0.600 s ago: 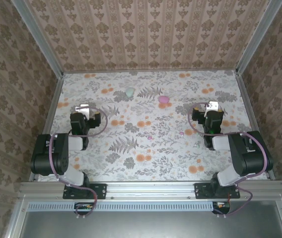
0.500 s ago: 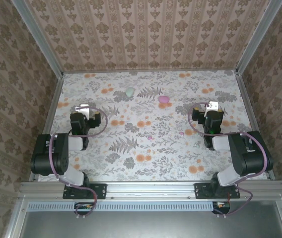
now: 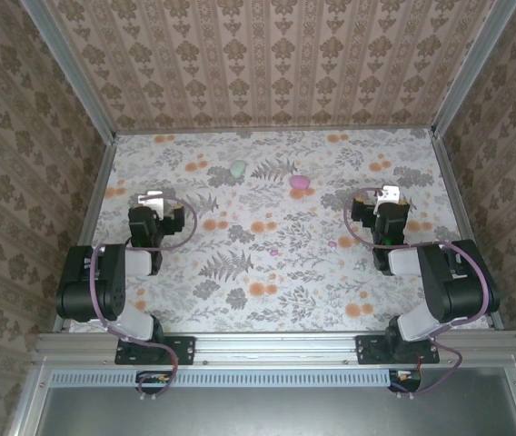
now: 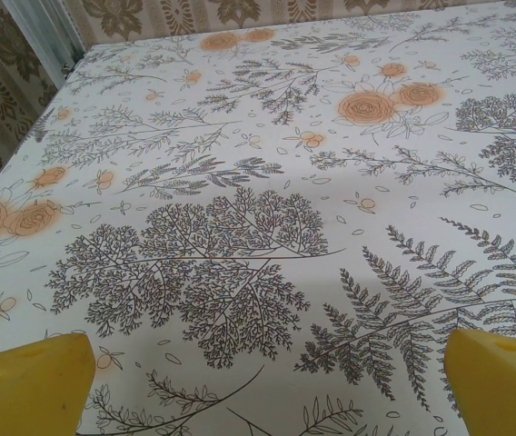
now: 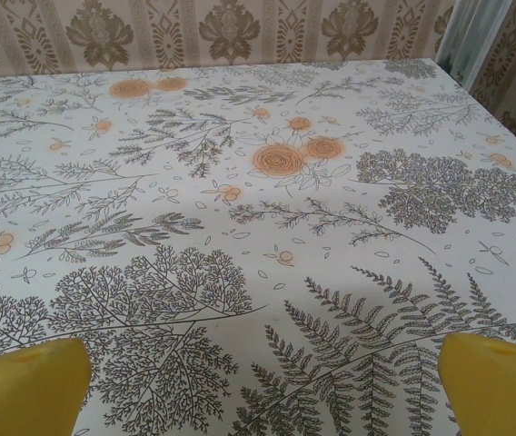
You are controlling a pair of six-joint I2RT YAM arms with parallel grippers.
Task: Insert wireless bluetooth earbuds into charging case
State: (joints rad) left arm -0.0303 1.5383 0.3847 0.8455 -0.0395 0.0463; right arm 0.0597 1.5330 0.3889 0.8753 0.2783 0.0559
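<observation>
Two tiny pink-purple earbuds lie on the floral table, one [image 3: 274, 252] near the middle and one [image 3: 331, 243] to its right. A pink pebble-like charging case [image 3: 299, 182] sits farther back, with a mint-green case [image 3: 238, 167] to its left. My left gripper [image 3: 152, 198] hovers at the left, well away from them, and my right gripper [image 3: 387, 193] at the right. In the wrist views both the left gripper [image 4: 272, 386] and the right gripper [image 5: 267, 386] stand open, their yellow fingertips [image 4: 31, 381] [image 5: 499, 381] far apart over bare patterned cloth.
Metal rails [image 3: 94, 195] and wallpapered walls [image 3: 267, 64] enclose the table on three sides. The cloth [image 3: 240, 291] carries printed ferns and orange flowers. Both arm bases [image 3: 140, 341] stand at the near edge.
</observation>
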